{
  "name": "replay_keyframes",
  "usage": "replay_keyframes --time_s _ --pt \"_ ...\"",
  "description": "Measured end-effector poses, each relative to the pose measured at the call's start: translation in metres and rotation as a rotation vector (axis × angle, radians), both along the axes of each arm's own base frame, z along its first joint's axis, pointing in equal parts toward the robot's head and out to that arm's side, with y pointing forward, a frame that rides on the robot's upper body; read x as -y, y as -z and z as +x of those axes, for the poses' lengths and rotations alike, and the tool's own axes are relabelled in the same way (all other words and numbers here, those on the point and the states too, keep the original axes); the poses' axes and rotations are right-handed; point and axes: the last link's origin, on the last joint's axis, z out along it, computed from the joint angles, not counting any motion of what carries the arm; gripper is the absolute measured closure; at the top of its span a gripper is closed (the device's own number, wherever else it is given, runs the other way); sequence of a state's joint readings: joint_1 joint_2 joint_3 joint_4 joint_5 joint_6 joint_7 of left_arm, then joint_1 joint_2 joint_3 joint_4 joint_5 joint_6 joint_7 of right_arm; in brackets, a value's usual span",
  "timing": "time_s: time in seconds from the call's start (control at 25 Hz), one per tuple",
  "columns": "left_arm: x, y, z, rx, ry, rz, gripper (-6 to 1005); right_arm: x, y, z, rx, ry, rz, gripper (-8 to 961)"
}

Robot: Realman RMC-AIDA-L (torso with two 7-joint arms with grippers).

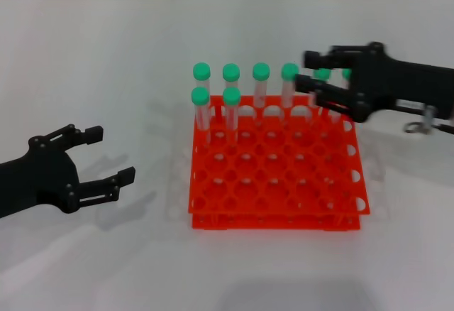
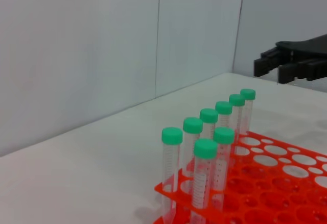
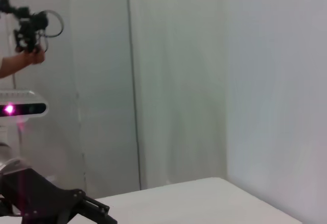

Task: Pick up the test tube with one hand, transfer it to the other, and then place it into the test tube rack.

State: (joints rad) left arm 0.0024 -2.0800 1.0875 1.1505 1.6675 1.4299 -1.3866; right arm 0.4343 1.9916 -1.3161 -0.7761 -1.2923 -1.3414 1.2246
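Head view, nearest first: the left black claw-fingered gripper (image 1: 106,156) sits low at the table's left side, jaws spread wide with nothing between them, well apart from the rack. At the middle of the white table (image 1: 85,77) stands the square bright orange plastic test tube rack (image 1: 275,177), two tiers with a grid of round holes. Slim clear plastic tubes with green screw caps stand upright in its far rows: two in the second row at the far left corner, and a line along the back row. The right black gripper with the white label (image 1: 306,69) reaches in from the right, over the rack's far right corner; its jaws stand narrowly apart and empty above the green caps of the back-row test tubes. Two more green caps show behind the gripper.

The left wrist view shows the rack (image 2: 276,183), eight capped tubes in it, and the right gripper (image 2: 265,66) beyond the far end of the row.
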Motion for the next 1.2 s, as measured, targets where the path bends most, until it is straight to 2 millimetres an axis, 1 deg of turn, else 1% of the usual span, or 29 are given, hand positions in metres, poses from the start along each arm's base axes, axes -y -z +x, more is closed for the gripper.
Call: replay_keyframes --time_s 0.12,0.16,0.2,0.24,0.32,0.52,0.76,1.2 --pt "-0.001 0.0 0.002 0.005 0.006 -0.007 107 0.009 -0.011 0.017 -0.004 0.011 0.01 617" --pt "-0.002 -0.001 0.002 0.009 0.007 -0.012 107 0.012 -0.013 0.022 0.0 0.014 0.013 617" --pt "-0.002 -0.001 0.003 0.012 0.008 -0.017 107 0.012 -0.013 0.022 0.0 0.014 0.013 616" --pt "-0.002 -0.003 0.003 0.017 0.008 -0.025 107 0.016 -0.015 0.028 0.006 0.02 0.019 616" --pt "-0.003 -0.006 0.003 0.03 0.013 -0.047 107 0.024 -0.016 0.042 0.032 0.043 0.023 418" --pt "-0.005 -0.014 0.002 0.08 0.029 -0.1 107 0.029 -0.011 0.054 0.054 0.074 -0.014 215" --pt "-0.011 -0.014 0.002 0.076 0.039 -0.184 107 0.032 -0.009 0.064 0.072 0.106 -0.053 85" --pt "-0.021 -0.009 0.008 0.033 0.048 -0.259 107 0.036 -0.003 0.068 0.13 0.097 -0.112 87"
